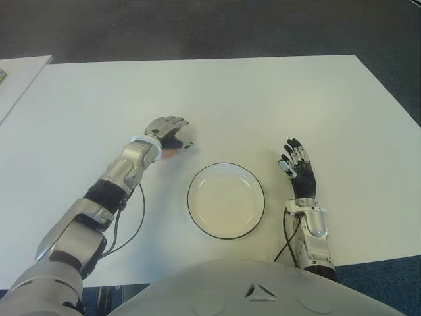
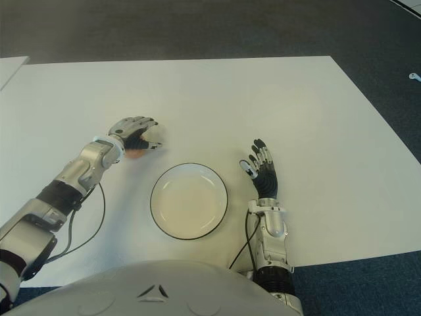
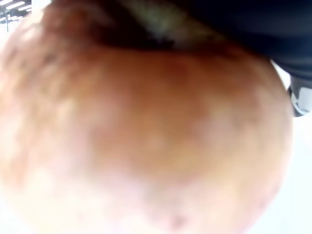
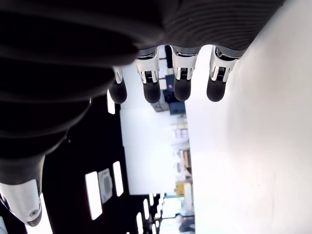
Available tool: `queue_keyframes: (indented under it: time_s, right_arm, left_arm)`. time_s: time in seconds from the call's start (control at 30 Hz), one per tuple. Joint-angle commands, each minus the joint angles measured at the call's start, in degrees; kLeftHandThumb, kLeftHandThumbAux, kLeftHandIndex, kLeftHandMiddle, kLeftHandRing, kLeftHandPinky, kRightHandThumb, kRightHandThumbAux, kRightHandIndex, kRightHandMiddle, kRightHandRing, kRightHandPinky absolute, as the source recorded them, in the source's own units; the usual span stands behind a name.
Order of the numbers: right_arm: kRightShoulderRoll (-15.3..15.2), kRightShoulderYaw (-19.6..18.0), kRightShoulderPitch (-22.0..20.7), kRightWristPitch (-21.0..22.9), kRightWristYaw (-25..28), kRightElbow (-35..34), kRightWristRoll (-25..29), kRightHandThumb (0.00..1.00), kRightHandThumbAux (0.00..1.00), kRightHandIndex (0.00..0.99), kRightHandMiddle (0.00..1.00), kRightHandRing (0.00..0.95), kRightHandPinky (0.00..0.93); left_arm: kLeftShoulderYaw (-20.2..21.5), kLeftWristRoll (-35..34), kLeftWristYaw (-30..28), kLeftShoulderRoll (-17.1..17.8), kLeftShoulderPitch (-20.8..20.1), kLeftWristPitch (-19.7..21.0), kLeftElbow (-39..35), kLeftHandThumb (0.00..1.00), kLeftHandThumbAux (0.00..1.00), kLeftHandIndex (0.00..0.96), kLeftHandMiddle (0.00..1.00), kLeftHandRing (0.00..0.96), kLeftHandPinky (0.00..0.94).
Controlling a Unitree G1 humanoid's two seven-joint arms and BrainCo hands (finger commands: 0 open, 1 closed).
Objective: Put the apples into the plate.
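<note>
My left hand point(image 1: 172, 136) is on the white table point(image 1: 263, 99), up and left of the plate, its fingers curled down over a reddish-orange apple point(image 1: 171, 153) of which only a sliver shows under the palm. That apple point(image 3: 146, 141) fills the left wrist view, pressed close against the hand. The white plate point(image 1: 255, 197) with a dark rim sits in front of me at the middle and holds nothing. My right hand point(image 1: 296, 161) shows just right of the plate, fingers straight and spread, nothing in it.
A second white table's corner point(image 1: 16, 72) shows at the far left. Dark carpet point(image 1: 197, 26) lies beyond the table's far edge. A black cable point(image 1: 135, 220) loops from my left forearm over the table near the front edge.
</note>
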Motion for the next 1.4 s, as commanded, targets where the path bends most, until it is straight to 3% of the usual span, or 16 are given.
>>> queue_keyframes:
  time_s: [0.03, 0.63, 1.4]
  right_arm:
    - [0.3, -0.4, 2.8, 3.2, -0.9, 5.8, -0.5, 0.139, 0.6, 0.043, 0.046, 0.003, 0.005]
    - [0.1, -0.1, 2.0, 3.1, -2.0, 6.6, -1.5, 0.142, 0.599, 0.045, 0.051, 0.012, 0.024]
    - [-0.1, 0.3, 2.2, 2.9, -1.6, 6.9, -1.9, 0.112, 0.604, 0.04, 0.065, 0.017, 0.006]
  left_arm:
    - [0.3, 0.3, -0.5, 1.0, 0.8, -0.2, -1.6, 0.26, 0.223, 0.0, 0.0, 0.0, 0.0]
    - [3.1, -0.4, -3.9, 4.0, 1.5, 1.0, -9.0, 0.243, 0.25, 0.0, 0.0, 0.0, 0.0]
    - [4.6, -0.1, -5.5, 4.8, 2.2, 0.5, -12.0, 0.254, 0.255, 0.0, 0.0, 0.0, 0.0]
